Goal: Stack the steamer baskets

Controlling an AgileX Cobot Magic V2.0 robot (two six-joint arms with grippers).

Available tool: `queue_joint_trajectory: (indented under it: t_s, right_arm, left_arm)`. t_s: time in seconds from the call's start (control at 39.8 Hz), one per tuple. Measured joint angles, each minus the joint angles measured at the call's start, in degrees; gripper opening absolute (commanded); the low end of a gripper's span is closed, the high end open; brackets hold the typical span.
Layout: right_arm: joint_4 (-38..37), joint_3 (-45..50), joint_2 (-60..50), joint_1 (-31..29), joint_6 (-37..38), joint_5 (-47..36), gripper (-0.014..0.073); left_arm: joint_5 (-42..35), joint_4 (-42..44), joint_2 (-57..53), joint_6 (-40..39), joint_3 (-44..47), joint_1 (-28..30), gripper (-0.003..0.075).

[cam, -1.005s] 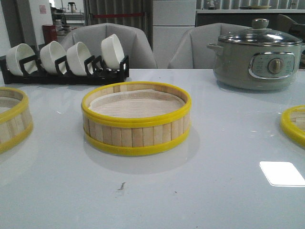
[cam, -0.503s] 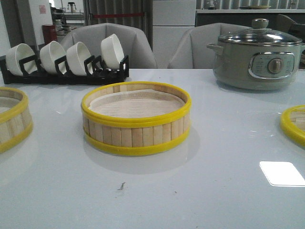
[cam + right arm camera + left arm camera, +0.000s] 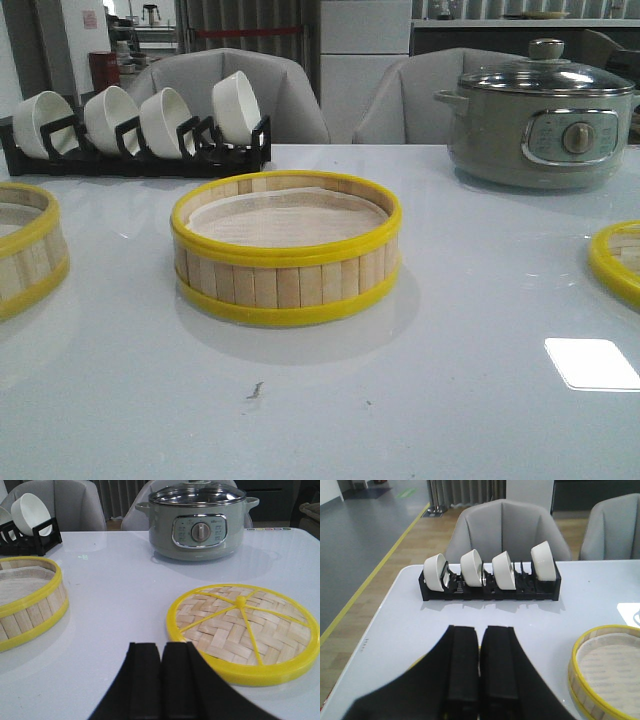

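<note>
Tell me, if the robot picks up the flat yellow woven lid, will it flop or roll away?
Probably not. The lid is woven strips in a solid yellow rim with spokes, so it likely stays stiff. It lies flat on the table, so rolling seems unlikely. It looks thin and probably light, so a push might slide it on the shiny top.

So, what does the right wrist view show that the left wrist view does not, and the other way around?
Only the right wrist view shows the woven lid lying flat on the table, the electric pot behind it, and the right end effector, shut and empty. Only the left wrist view shows the whole black rack with four white bowls and the left end effector, also shut and empty. Both show a steamer basket and the white table.
</note>
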Motion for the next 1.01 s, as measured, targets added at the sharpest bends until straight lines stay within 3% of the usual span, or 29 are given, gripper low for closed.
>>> queue_joint_trajectory:
  t_s: [0.08,0.23,0.45,1.01]
  right_arm:
    - [0.0,0.0,0.0,0.0,0.0,0.0,0.0056]
    - [0.0,0.0,0.0,0.0,0.0,0.0,0.0056]
    - [0.0,0.0,0.0,0.0,0.0,0.0,0.0056]
    - [0.0,0.0,0.0,0.0,0.0,0.0,0.0056]
  left_arm:
    - [3.77,0.89,6.25,0.48,-7.33,0.0,0.0085]
    - [6.86,1.67,14.35,0.74,-12.93,0.0,0.0085]
    - [9.66,1.92,16.62,0.91,-13.46,0.0,0.0085]
    - [6.5,2.5,18.99,3.55,-13.15,0.0,0.0085]
